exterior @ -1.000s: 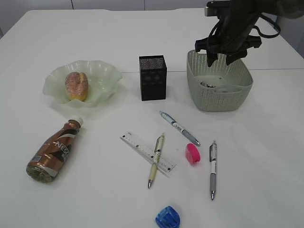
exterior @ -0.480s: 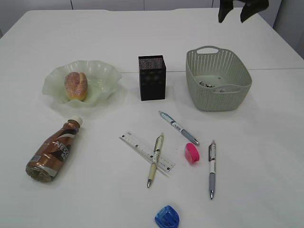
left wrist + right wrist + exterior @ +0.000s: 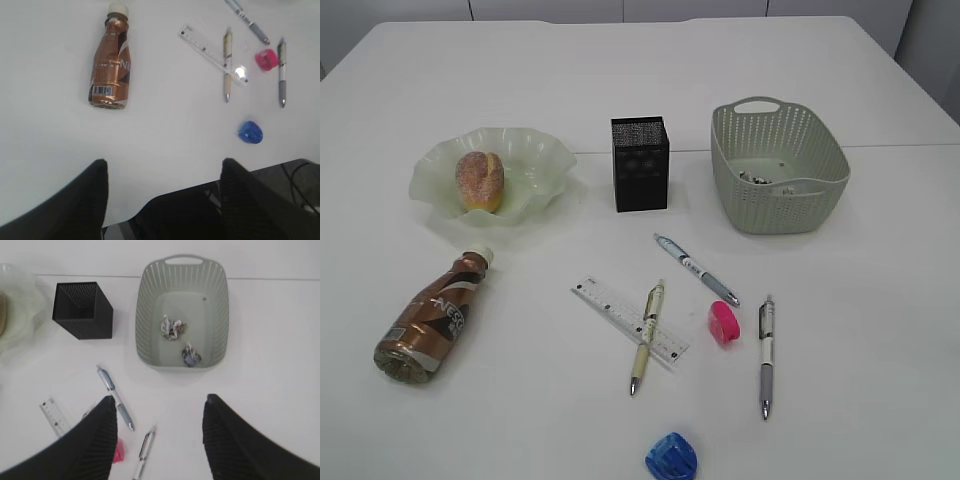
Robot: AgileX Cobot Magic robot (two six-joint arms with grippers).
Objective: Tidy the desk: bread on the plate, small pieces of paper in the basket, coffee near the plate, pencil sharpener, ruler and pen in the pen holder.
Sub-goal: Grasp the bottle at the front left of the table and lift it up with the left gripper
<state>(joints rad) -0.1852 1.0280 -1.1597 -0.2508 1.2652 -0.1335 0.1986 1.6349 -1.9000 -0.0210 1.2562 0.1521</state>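
Both pincer tips [image 3: 157, 440] cut off below

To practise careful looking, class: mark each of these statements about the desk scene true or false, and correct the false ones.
1. The bread lies in the plate. True.
2. The coffee stands upright. False: it lies on its side on the desk.
3. Crumpled paper is in the basket. True.
4. The ruler is in the pen holder. False: it lies on the desk, a pen across it.
5. The right gripper holds a pen. False: it is open and empty.
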